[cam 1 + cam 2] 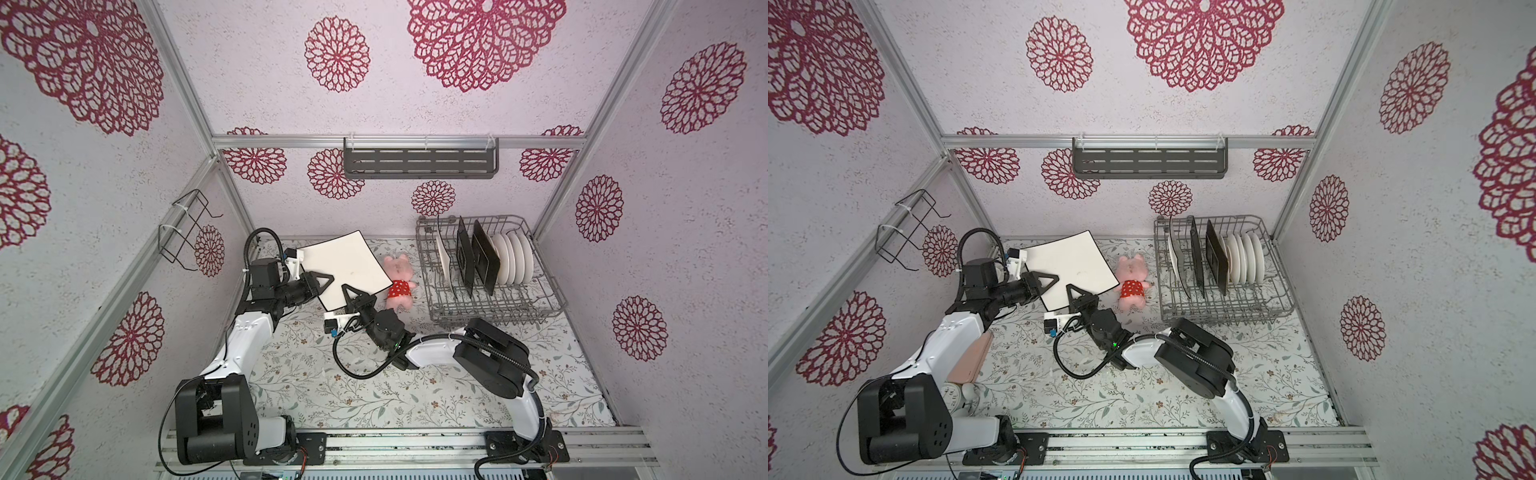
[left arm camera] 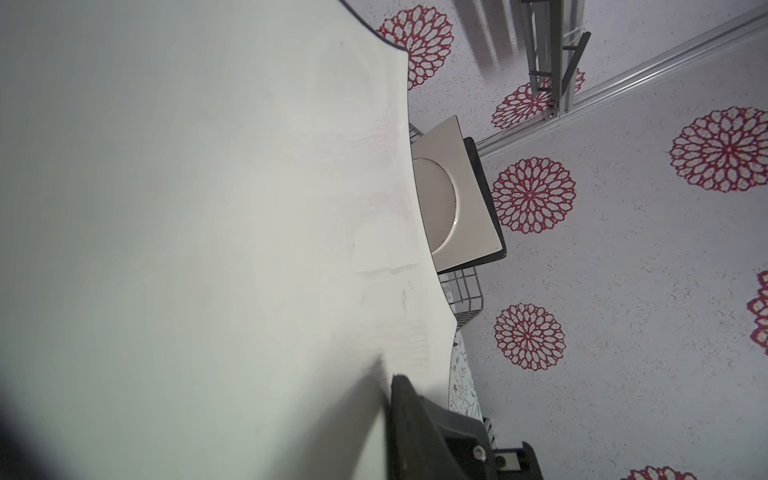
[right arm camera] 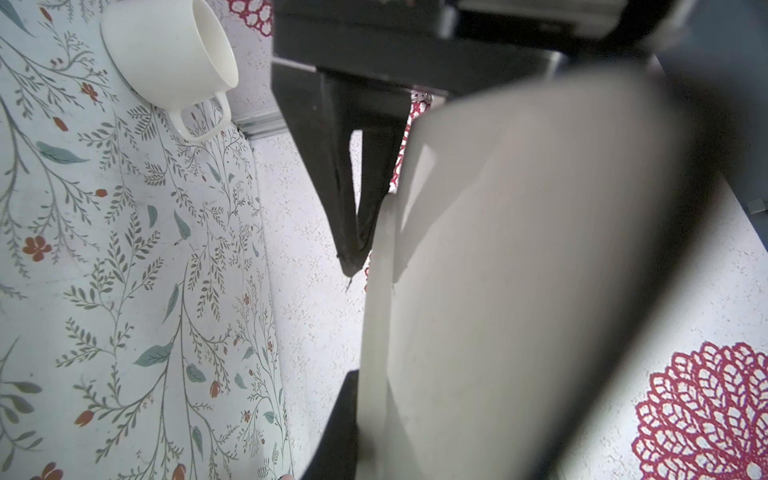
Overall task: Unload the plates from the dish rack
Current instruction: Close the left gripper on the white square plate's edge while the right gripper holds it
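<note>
Floral-print tabletop (image 1: 457, 395) in a booth papered with red rosettes. Dark slotted shelf (image 1: 419, 162) on the back wall, black wire holder (image 1: 185, 232) on the left wall.

Dish rack (image 1: 552, 291) at back right, close to the right wall. Loaded, left to right in both top views: second cream plate (image 1: 444, 257) on edge, two dark plates (image 1: 484, 257) on edge, then round white plates (image 1: 513, 257) packed in a row.

Held cream plate (image 1: 345, 266) out of the rack and well left of it, raised off the table between both arms, face roughly up. Right corner overlaps a pink plush pig (image 1: 399, 282) in both top views; contact not determinable.

Left gripper (image 1: 324, 280) closing on the plate's left edge: upper finger flat on the face, lower finger hidden beneath. Right gripper (image 1: 349, 293) pinching the near edge the same way, lower finger also hidden.

Left wrist view: mostly filled by the held plate's face (image 2: 208, 208), with the rack's cream plate (image 2: 457, 195) beyond it. Right wrist view: plate close and blurred, white mug (image 3: 166, 50) on the table near the wall.
</note>
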Controlling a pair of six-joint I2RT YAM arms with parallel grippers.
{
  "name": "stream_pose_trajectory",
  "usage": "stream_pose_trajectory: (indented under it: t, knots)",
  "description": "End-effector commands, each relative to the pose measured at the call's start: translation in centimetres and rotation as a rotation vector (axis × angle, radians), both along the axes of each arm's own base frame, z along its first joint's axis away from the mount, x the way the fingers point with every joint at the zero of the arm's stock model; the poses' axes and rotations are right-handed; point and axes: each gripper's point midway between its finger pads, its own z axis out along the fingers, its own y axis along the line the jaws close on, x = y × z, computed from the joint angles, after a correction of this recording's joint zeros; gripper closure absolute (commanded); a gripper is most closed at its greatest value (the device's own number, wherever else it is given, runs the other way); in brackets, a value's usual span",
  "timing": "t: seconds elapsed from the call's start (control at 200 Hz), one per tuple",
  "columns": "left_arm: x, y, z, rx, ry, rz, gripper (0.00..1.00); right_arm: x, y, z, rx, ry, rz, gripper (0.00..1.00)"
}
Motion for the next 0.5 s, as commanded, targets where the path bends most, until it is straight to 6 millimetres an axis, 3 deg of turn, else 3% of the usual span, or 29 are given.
stream_pose_trajectory:
  t: [0.0,0.12,0.225,0.325,0.405,0.445,0.495]
  knots:
    - [0.3,-0.8,2.1,0.043,-0.148,-0.076,0.79,-1.4,-1.8,11.3,0.337,-0.147,0.018,1.0]
    - [0.4,-0.9,2.2,0.041,-0.15,-0.077,0.86,-1.3,-1.8,10.9,0.334,-0.137,0.017,0.99]
    - [0.4,-0.9,2.1,0.041,-0.146,-0.078,0.9,-1.3,-1.8,10.7,0.334,-0.132,0.018,0.86]
    - [0.5,-0.8,2.1,0.044,-0.147,-0.075,0.94,-1.3,-1.9,10.6,0.333,-0.12,0.019,0.5]
    - [0.7,-0.7,2.1,0.05,-0.145,-0.068,0.97,-1.3,-1.8,10.2,0.312,-0.099,0.027,0.11]
    - [0.9,-0.6,2.0,0.056,-0.142,-0.062,0.99,-1.4,-1.7,9.9,0.303,-0.084,0.039,0.02]
    - [1.0,-0.4,1.8,0.067,-0.135,-0.055,1.0,-1.5,-1.9,9.7,0.304,-0.062,0.055,0.01]
